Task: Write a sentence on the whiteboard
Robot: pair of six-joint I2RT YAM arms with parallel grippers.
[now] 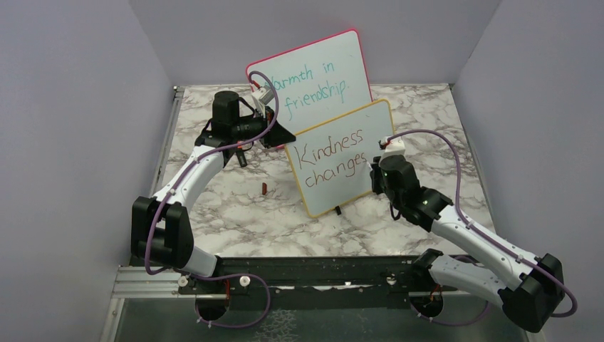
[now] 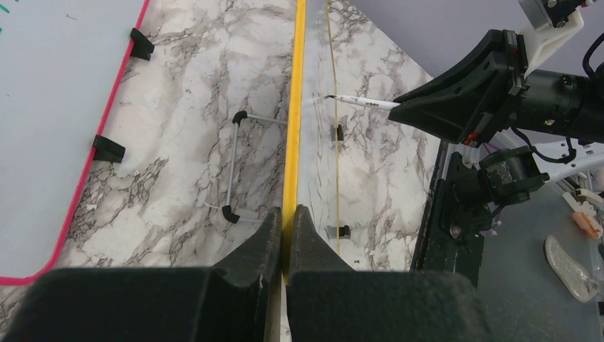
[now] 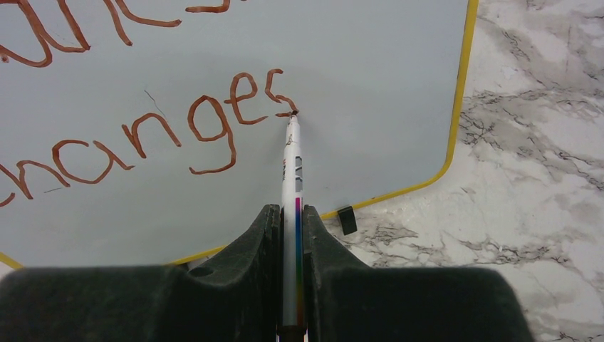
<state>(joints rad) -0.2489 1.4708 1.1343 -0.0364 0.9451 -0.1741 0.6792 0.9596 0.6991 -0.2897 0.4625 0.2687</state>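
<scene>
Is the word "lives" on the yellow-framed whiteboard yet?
No, the yellow-framed whiteboard shows only "Kindness changes" in reddish-brown handwriting.

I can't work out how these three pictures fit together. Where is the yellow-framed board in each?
Top view: the yellow-framed board stands mid-table, in front of the pink-framed board.
Left wrist view: the board is edge-on, its yellow rim running up the middle, pinched by the left gripper.
Right wrist view: the board fills the upper left, the pen at its writing.
Shared landmark: the marble table, in all three.
</scene>
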